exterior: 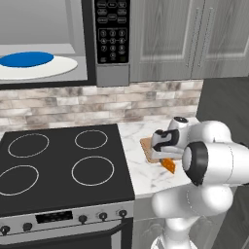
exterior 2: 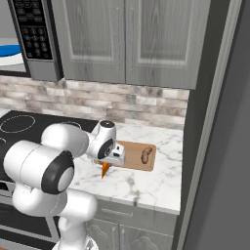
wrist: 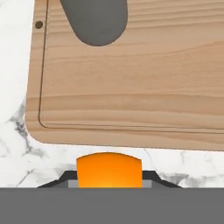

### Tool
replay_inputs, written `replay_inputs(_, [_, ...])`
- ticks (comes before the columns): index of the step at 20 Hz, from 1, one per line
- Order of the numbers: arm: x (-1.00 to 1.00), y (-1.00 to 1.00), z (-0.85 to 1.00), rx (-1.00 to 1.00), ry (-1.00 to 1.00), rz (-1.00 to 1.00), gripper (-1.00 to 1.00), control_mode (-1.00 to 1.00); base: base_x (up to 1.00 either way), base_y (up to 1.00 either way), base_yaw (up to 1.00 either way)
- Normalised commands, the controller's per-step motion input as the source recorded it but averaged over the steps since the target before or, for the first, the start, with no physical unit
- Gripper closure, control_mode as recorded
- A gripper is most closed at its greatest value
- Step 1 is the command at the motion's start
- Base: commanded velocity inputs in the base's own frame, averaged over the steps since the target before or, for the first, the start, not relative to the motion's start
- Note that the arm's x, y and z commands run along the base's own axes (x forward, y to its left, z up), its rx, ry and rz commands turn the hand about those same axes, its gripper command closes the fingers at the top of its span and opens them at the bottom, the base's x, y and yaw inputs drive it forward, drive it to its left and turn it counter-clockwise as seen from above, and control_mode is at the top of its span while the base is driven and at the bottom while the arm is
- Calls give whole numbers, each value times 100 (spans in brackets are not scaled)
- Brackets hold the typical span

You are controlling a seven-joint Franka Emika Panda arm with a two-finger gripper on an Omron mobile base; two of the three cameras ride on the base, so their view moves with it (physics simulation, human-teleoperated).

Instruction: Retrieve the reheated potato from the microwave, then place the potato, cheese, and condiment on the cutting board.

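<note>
The orange cheese (wrist: pixel 109 169) wedge is held in my gripper above the marble counter just off the near edge of the cutting board (wrist: pixel 131 87). My gripper (wrist: pixel 109 180) hangs straight down over it, its two fingertips pressed against the wedge's sides. From the side, the cheese (exterior 2: pixel 104 169) pokes out below the gripper (exterior 2: pixel 109 163). The potato (exterior 2: pixel 145 155) rests on the right part of the cutting board (exterior 2: pixel 136 152). A grey rounded shape (wrist: pixel 96 22) lies on the board's far part; I cannot tell whether it is the condiment. The microwave (exterior: pixel 113 73) stands open up on the left.
A blue plate (exterior: pixel 26 59) sits on the white turntable (exterior: pixel 58 68) inside the microwave. A black four-burner stove (exterior: pixel 58 165) lies left of the counter. Brick backsplash and grey cabinets (exterior 2: pixel 132 39) are behind, and a dark tall panel (exterior 2: pixel 215 122) bounds the counter on the right.
</note>
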Motion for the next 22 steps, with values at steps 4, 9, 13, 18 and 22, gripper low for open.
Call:
replay_inputs(4, [-24,-1,0,0,0,0,100,-100,0,0,0])
replay_inputs(9, [-11,-16,20,0,-4,0,100,-100,0,0,0])
replay_inputs(13, [1,-41,33,0,-5,0,100,-100,0,0,0])
replay_inputs(18, [22,-42,27,0,-2,0,100,-100,0,0,0])
replay_inputs(22, [40,-25,3,0,0,1,100,-100,0,0,0])
